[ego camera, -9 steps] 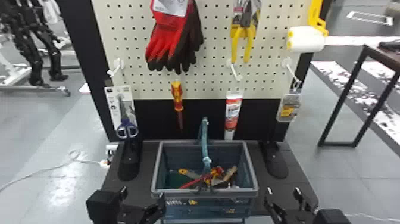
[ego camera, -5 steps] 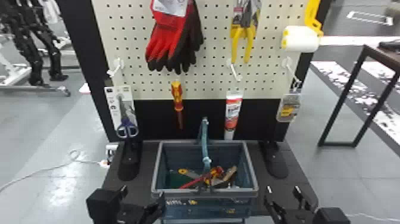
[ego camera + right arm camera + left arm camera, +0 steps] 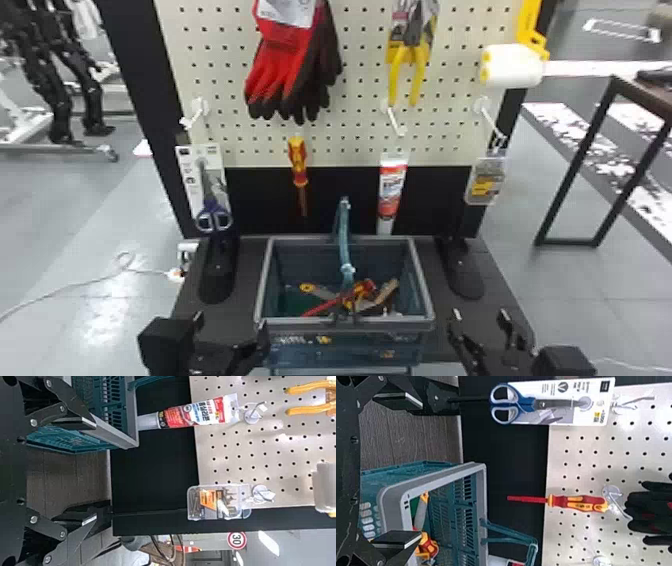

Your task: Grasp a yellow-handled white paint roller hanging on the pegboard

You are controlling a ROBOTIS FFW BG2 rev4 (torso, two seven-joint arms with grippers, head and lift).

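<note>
1. Both pairs of jaws stand wide apart and hold nothing: the right gripper (image 3: 75, 475) and the left gripper (image 3: 399, 471) sit low, before the basket (image 3: 263, 285).
2. The paint roller (image 3: 510, 66) hangs high at the right edge of the pegboard (image 3: 350, 125), well apart from the right gripper.
3. On the way up there, I think the arm can knock the clear packet (image 3: 484, 181) from the hook below the roller.
4. Closing on the soft white sleeve, not the yellow handle (image 3: 531, 25), may let the roller turn and slip.
</note>
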